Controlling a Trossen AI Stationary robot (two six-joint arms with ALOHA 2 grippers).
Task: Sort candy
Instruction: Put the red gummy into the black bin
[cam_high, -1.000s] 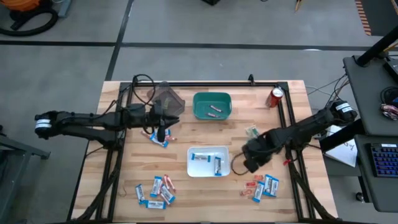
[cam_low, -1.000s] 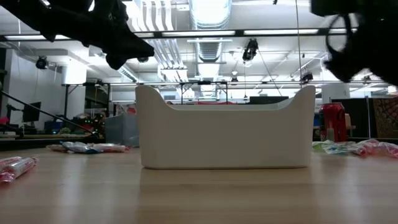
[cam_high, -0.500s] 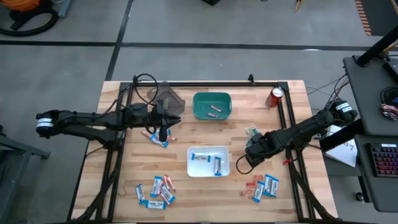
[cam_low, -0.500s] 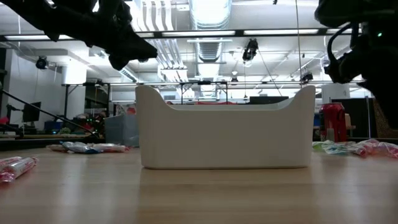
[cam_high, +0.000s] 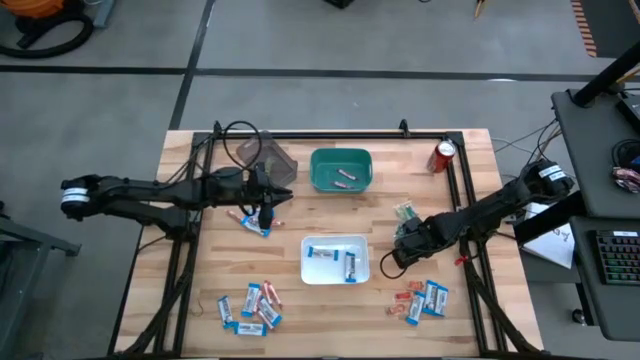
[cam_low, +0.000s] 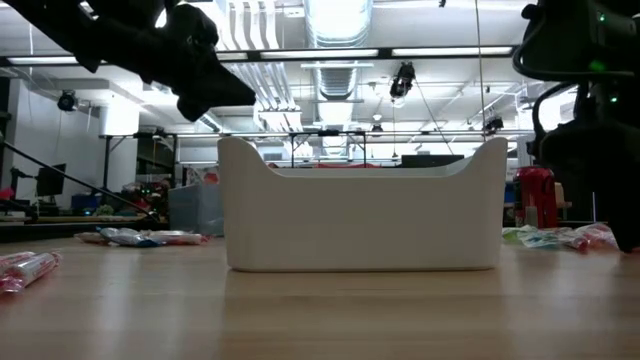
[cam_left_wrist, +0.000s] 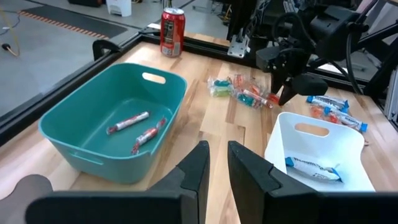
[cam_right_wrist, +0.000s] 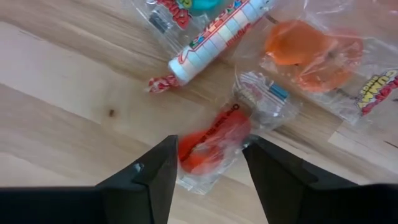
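The right gripper (cam_right_wrist: 207, 163) has spread its jaws and dropped over a red candy (cam_right_wrist: 211, 142) at the white bin's (cam_high: 336, 259) three o'clock, ready to pinch, while the left gripper (cam_left_wrist: 215, 163), narrowly parted and empty, hovers at ten o'clock.

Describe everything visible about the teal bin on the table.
The teal bin is a rounded-corner rectangular tub that looks like smooth plastic, with an oval handle slot in one end wall. It stands upright and open on the wooden table, at the far middle, beyond the white bin. Inside lie two slim pinkish-white candy sticks with red twisted ends, flat on its floor. A dark bin sits beside it on the left arm's side. Neither hand touches it.
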